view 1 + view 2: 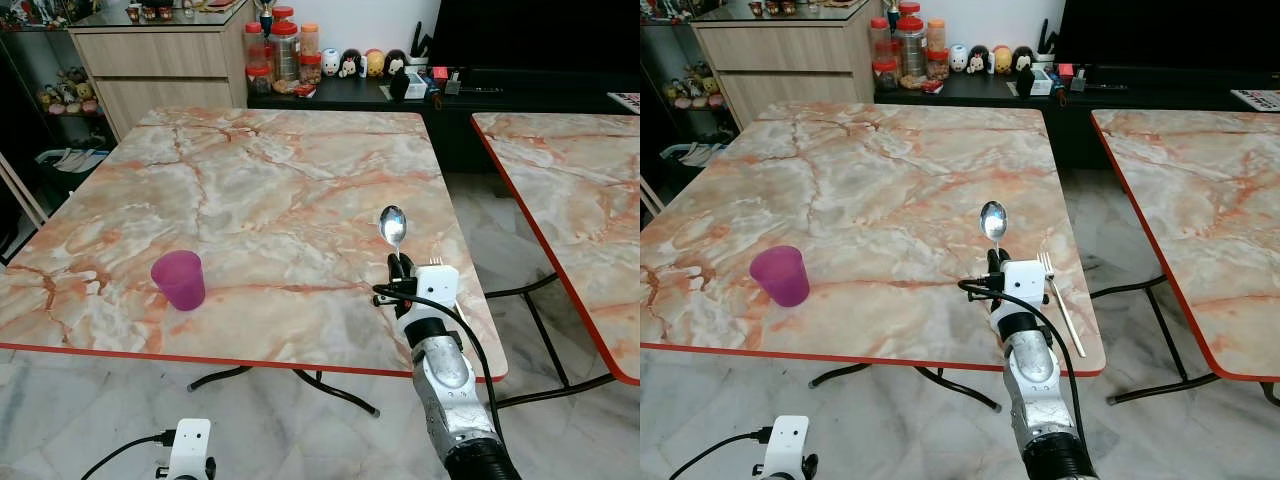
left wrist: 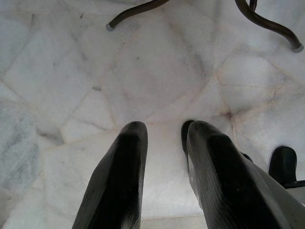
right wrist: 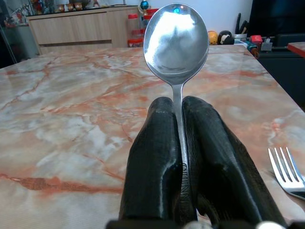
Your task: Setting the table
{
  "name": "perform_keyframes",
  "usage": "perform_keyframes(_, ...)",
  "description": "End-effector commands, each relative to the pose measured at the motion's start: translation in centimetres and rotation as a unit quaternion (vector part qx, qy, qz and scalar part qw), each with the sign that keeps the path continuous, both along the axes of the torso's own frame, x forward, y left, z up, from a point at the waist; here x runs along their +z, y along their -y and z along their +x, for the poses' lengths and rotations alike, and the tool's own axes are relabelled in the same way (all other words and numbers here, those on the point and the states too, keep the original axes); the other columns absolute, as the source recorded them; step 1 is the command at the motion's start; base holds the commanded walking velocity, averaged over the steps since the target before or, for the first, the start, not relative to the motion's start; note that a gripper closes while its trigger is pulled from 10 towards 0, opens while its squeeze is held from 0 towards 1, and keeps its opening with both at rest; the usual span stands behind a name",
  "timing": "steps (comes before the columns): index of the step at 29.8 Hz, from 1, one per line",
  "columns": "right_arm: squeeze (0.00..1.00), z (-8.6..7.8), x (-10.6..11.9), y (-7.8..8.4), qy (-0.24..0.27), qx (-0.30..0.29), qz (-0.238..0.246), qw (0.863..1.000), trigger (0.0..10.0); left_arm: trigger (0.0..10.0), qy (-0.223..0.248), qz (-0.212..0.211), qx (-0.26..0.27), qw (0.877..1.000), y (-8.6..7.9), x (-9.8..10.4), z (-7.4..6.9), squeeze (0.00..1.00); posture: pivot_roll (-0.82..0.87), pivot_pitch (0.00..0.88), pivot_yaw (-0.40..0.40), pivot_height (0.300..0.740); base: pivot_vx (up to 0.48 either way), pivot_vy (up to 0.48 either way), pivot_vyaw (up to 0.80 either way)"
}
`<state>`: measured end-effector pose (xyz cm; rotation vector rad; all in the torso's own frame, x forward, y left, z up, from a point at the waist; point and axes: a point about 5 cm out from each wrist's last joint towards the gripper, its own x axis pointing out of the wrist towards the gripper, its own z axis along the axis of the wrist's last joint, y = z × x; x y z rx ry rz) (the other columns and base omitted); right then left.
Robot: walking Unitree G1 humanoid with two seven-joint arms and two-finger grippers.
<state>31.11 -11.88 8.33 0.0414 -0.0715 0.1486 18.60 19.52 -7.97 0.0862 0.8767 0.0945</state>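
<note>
Right gripper (image 3: 177, 138) pinching a steel spoon (image 3: 176, 43) upright over the marble table (image 1: 280, 190), fork (image 1: 1060, 300) just beside, purple cup (image 1: 179, 279) well apart, left gripper (image 2: 164, 143) slightly parted above the floor

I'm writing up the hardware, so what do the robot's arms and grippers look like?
The right arm is silver metal with a ribbed black sleeve, a white wrist box and a looping black cable. The right gripper and left gripper each have two long, textured black fingers.

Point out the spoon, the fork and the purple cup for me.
spoon (image 3: 176, 38), right wrist view, on the bowl.
fork (image 1: 1060, 300), right eye view, on the handle.
purple cup (image 1: 179, 280), left eye view, on its side wall.
</note>
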Motion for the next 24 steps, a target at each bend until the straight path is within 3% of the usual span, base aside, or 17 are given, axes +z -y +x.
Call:
perform_keyframes(1, 0.0, 0.29, 0.41, -0.35, 0.006, 0.008, -0.003, 1.0, 10.0, 10.0, 0.006, 0.009, 0.005, 1.0, -0.51, 0.18, 0.15, 0.0, 0.01, 0.0, -0.015, 0.74, 0.0, 0.0, 0.0)
perform_keyframes(17, 0.0, 0.41, 0.56, -0.19, 0.009, 0.008, -0.009, 1.0, 10.0, 10.0, 0.008, 0.009, 0.002, 1.0, -0.34, 0.18, 0.18, 0.0, 0.0, 0.0, -0.015, 0.74, 0.0, 0.0, 0.0)
perform_keyframes(24, 0.0, 0.48, 0.55, -0.1, 0.009, 0.009, -0.011, 1.0, 10.0, 10.0, 0.008, 0.011, -0.002, 1.0, -0.28, 0.15, 0.14, 0.0, 0.0, 0.0, -0.016, 0.74, 0.0, -0.273, 0.0)
